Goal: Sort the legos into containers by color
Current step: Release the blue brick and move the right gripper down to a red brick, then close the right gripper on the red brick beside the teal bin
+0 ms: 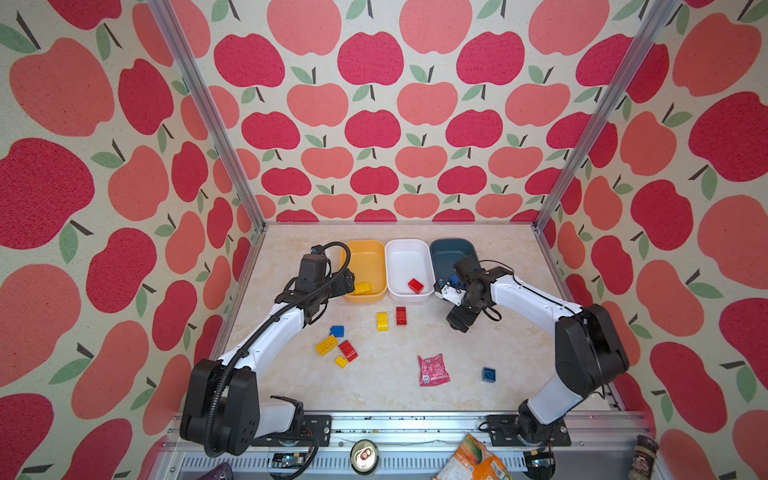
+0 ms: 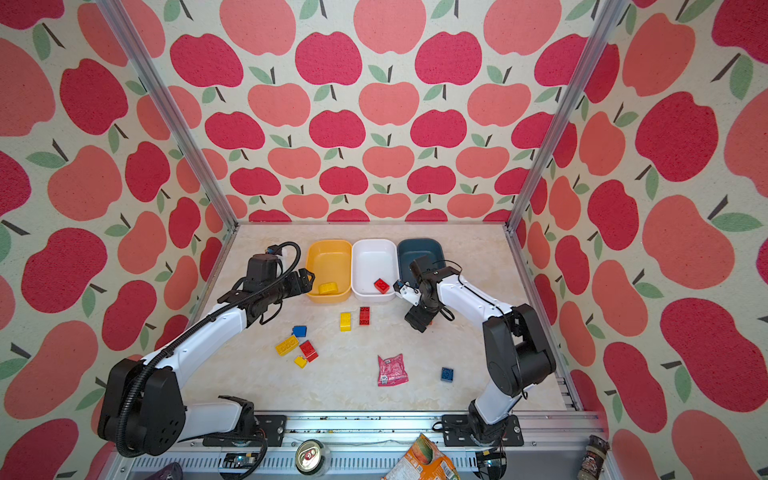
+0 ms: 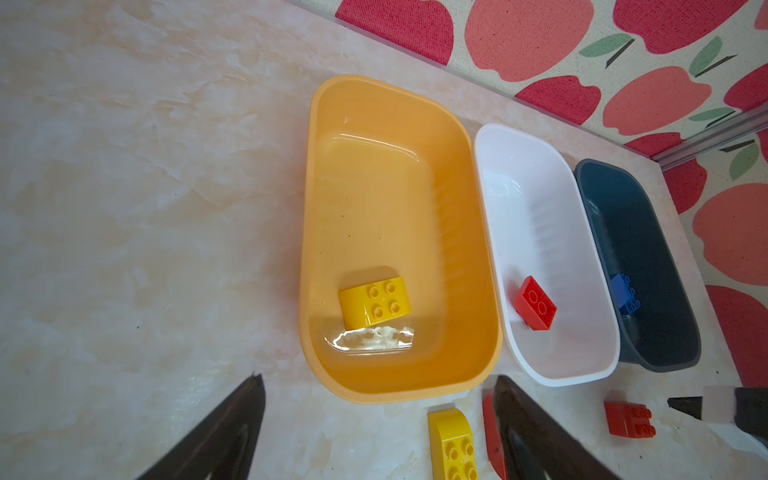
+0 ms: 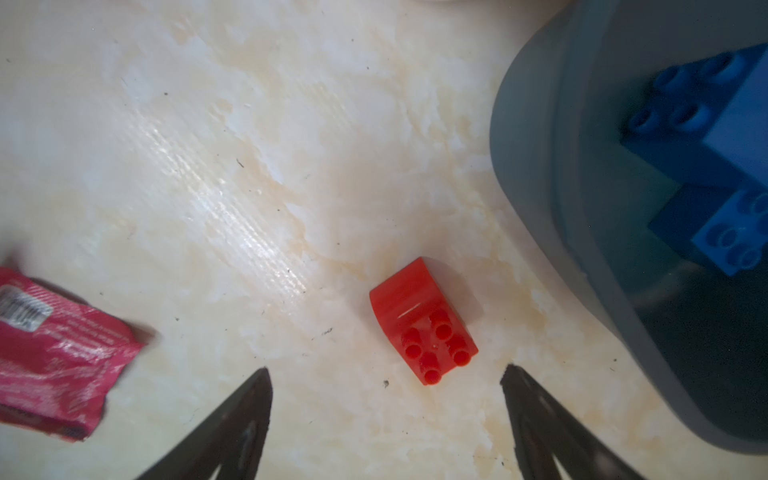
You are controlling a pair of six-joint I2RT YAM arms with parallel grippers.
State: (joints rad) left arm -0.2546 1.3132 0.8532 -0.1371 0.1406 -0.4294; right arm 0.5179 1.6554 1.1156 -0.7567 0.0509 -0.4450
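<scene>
Left fingers (image 3: 226, 436) are spread wide and grip nothing. They hover over the worktop (image 1: 374, 395) at the near end of the yellow bin (image 1: 368, 259), which holds one yellow brick (image 1: 363, 288). Right fingers (image 4: 235, 432) are likewise parted wide and empty, poised above a red curved brick (image 4: 424, 328). It lies on the worktop just ahead of their tips, near the rounded wall of the dark blue-grey bin (image 1: 449, 252), which crowds one side of it. Blue bricks (image 4: 702, 124) sit inside that bin.

In both top views the three bins form a row at mid-frame, the white bin (image 1: 405, 259) in the middle holding a red brick (image 1: 415, 285). Just below it a loose yellow brick (image 1: 382, 321) and a loose red brick (image 1: 401, 316) lie side by side. Lower left of centre cluster a blue square brick (image 1: 337, 331), a long yellow brick (image 1: 326, 345), a tilted red brick (image 1: 348, 350) and a small yellow piece (image 1: 341, 361). At lower right, a pink snack packet (image 1: 433, 370) and a dark blue brick (image 1: 488, 374) lie apart.
</scene>
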